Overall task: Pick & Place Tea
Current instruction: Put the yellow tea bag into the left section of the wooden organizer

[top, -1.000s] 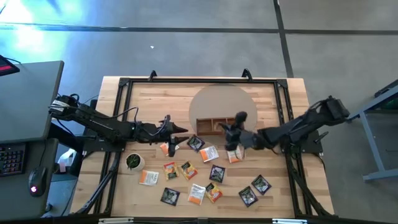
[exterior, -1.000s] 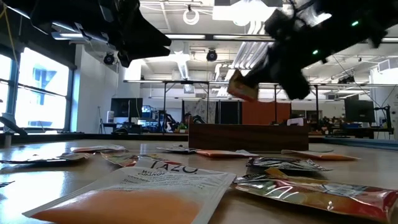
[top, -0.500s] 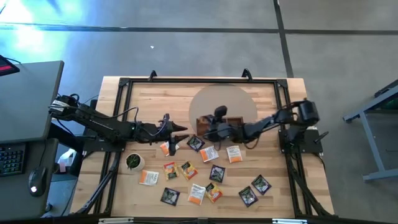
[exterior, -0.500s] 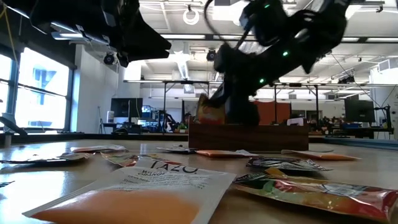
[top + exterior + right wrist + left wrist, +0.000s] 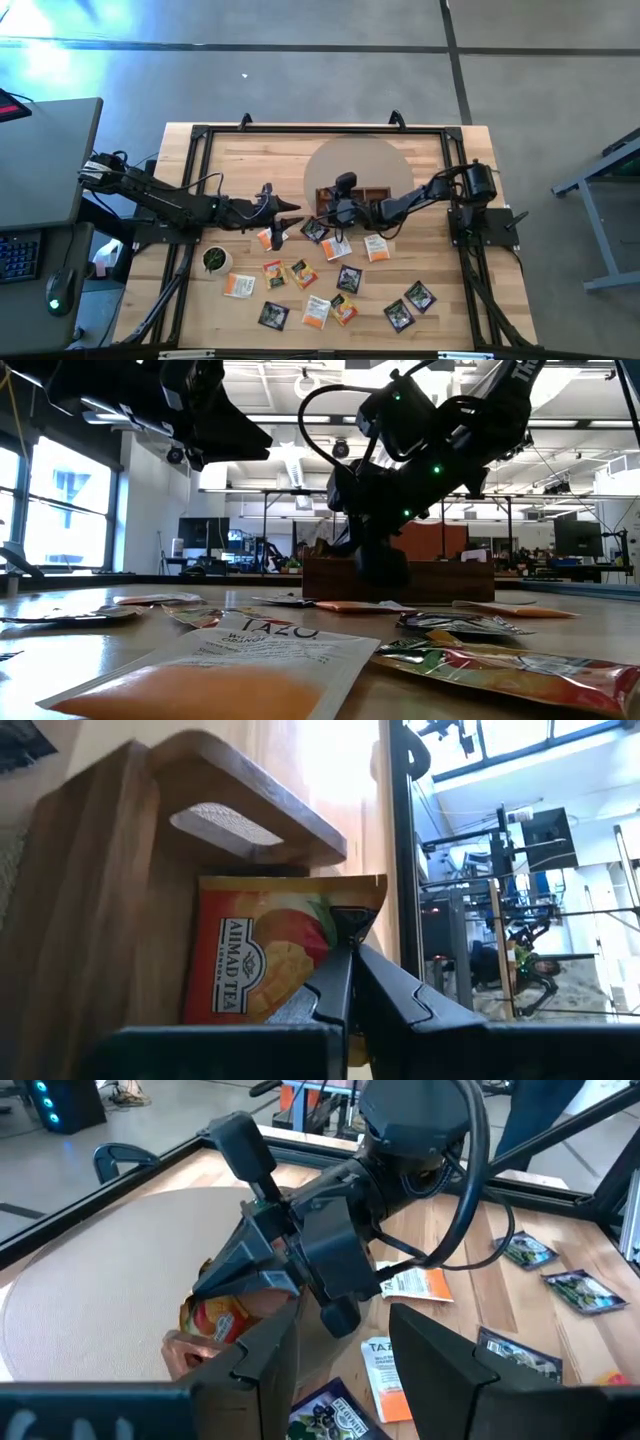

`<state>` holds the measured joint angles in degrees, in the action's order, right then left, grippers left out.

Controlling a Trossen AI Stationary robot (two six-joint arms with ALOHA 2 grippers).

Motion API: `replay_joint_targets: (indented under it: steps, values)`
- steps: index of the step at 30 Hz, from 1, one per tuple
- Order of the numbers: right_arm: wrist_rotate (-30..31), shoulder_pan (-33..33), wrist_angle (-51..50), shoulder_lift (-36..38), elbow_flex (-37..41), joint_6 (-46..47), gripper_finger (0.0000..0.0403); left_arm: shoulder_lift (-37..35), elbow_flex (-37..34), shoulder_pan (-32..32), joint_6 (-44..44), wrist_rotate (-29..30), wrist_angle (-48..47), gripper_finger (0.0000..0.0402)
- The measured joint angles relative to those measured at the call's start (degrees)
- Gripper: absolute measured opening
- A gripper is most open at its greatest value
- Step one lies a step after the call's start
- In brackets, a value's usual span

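Observation:
The long wooden tray lies on a round beige mat at mid-table. My right gripper is at the tray's left end, shut on an orange tea packet, also in the left wrist view. The packet is inside the tray's left end compartment. My left gripper hovers open just left of the tray, with nothing between its fingers. Several more tea packets lie flat on the table nearer the front. My right gripper pinches the packet's edge near a corner between its two fingers. The fingers come from the table's right, slanting down. The packet stands tilted inside the tray's end compartment, its printed face toward the right wrist camera.
A small round cup with a dark green centre stands at the front left. Loose packets spread over the table's front half, and some lie close to the low camera. A black frame runs round the table.
My right gripper has gone toward the table's left and down, rolling as it went. It has carried the orange packet from the tray's right side over to the tray's left end. The packet has come down from above the tray into the end compartment.

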<state>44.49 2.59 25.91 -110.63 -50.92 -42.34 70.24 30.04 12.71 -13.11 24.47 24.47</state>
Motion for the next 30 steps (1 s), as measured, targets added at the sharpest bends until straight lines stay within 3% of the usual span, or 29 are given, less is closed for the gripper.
replay_joint_targets:
  steps: [12, 20, 23, 26, 30]
  values:
    - [2.55, 0.08, 0.09, 0.46, -0.02, 3.68, 0.0086, 0.0, 0.0, 0.0, -0.63, 0.0, -0.08, 0.0156]
    - [1.45, 2.73, -0.72, 6.11, -0.04, 5.23, 0.0124, 0.0, 0.0, 0.02, -0.71, -2.31, -0.7, 0.0156]
    - [1.85, 4.3, -1.58, 9.43, -0.04, 8.15, 0.013, 0.0, 0.0, 0.0, -0.99, -7.37, -0.7, 0.0156]
    - [1.66, 5.92, -4.95, 12.79, -0.04, 13.03, 0.013, 0.0, 0.0, 0.01, -2.58, -16.35, -0.76, 0.0156]
    - [-3.66, 7.51, -9.92, 15.92, -0.04, 24.42, 0.0127, 0.0, 0.02, 0.25, -5.4, -26.1, -5.66, 0.0156]
